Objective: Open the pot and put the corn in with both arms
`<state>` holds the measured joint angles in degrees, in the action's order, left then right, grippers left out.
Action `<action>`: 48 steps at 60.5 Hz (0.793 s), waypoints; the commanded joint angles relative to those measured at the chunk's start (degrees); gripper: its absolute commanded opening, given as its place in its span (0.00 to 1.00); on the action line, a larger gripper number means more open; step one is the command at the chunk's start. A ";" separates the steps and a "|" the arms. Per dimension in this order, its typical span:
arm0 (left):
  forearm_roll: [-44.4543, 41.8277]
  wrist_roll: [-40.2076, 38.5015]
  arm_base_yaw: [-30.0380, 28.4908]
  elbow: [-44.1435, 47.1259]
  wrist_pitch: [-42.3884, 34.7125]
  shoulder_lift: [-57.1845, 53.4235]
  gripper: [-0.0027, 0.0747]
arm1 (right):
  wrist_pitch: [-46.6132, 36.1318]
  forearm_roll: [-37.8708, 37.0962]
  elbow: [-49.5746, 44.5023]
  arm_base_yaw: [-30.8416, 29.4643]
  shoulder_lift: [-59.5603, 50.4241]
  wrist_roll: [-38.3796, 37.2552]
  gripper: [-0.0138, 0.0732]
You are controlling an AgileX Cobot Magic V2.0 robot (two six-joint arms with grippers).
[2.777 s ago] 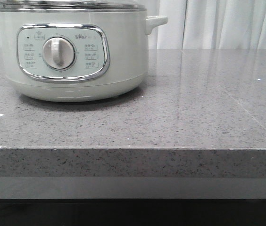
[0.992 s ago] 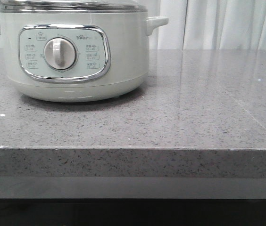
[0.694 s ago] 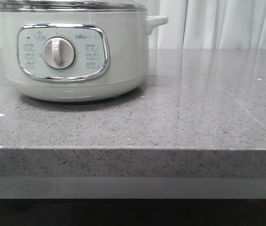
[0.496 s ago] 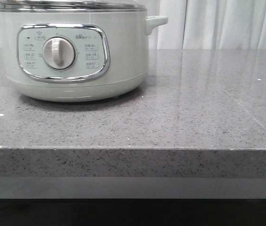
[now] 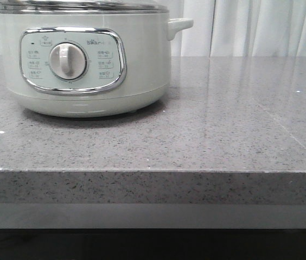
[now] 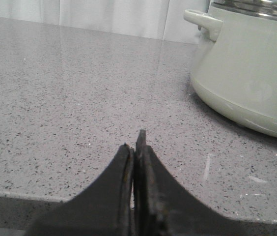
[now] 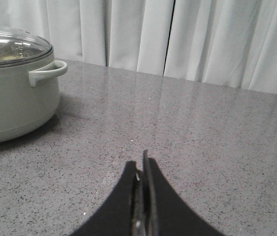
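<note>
Left pincer (image 6: 137, 147) closed, right pincer (image 7: 142, 169) closed; pot (image 5: 88, 65) lidded.

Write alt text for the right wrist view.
The right gripper, shut and empty, hangs low over a speckled grey countertop. The pale-green pot stands apart from it, glass lid still on. White curtains hang behind.

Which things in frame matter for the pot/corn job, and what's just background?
Job:
- pot, glass lid on it
- left gripper, shut, holding nothing
- right gripper, shut, holding nothing
- corn: not in view on the counter

Background:
- grey speckled counter
- white curtain
</note>
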<state>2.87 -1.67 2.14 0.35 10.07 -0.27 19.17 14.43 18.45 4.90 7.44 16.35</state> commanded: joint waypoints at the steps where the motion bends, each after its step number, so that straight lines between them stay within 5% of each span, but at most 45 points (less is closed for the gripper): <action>1: 0.48 -0.27 -0.11 0.04 -5.16 -1.42 0.01 | -3.90 0.06 1.58 0.10 0.63 0.48 0.08; 48: 0.48 -0.27 -0.11 0.04 -5.16 -1.42 0.01 | -12.04 -5.99 -19.89 -6.50 -9.21 -10.60 0.08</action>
<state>2.87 -1.67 2.14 0.35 9.97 -0.27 14.02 9.18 -1.42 -1.33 -0.56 6.05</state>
